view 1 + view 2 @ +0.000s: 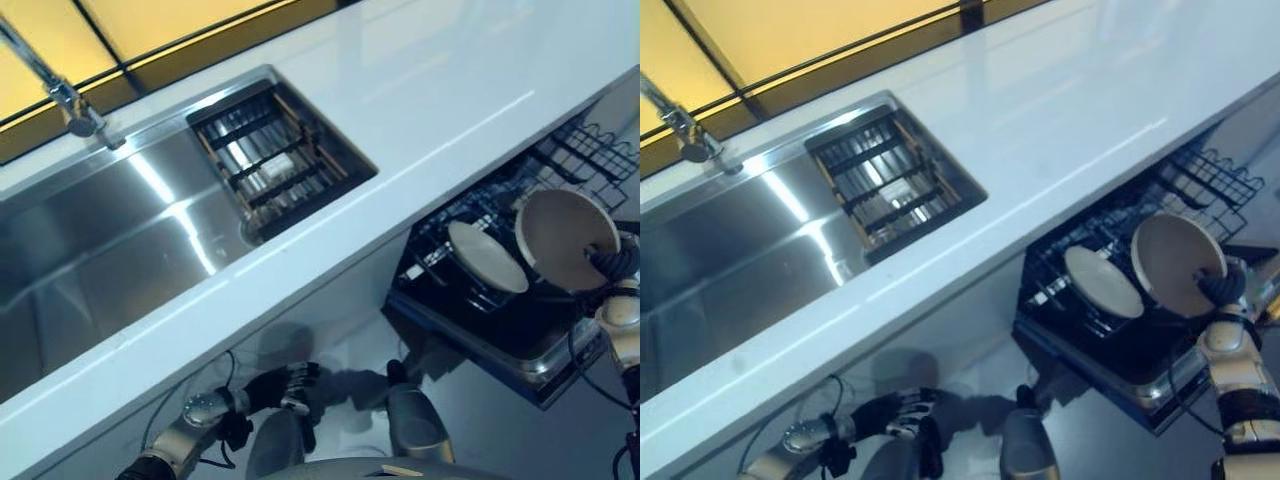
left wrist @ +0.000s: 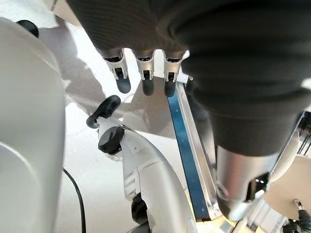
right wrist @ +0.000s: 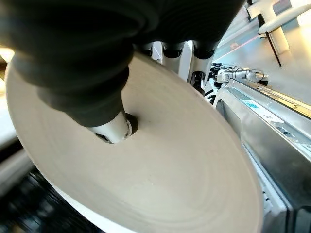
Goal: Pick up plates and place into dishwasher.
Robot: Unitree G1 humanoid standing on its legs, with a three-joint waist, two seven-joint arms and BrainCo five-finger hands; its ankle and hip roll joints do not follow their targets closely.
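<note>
A beige plate [image 1: 565,235] hangs tilted over the pulled-out black dishwasher rack [image 1: 1210,175], below the counter at the right. My right hand [image 1: 610,262] is shut on its lower right rim; in the right wrist view the thumb [image 3: 114,128] presses on the plate's face [image 3: 146,184] and the fingers are hidden behind it. A second beige plate [image 1: 487,257] stands on edge in the rack, just left of the held one. My left hand [image 1: 280,388] hangs low under the counter's front edge, open and holding nothing, its fingers [image 2: 146,73] relaxed.
A white counter [image 1: 450,90] runs across the view. It holds a steel sink [image 1: 100,230] with a black drying rack [image 1: 270,160] at one end and a faucet [image 1: 70,100] behind. The dishwasher's open door [image 1: 520,370] juts out below the rack.
</note>
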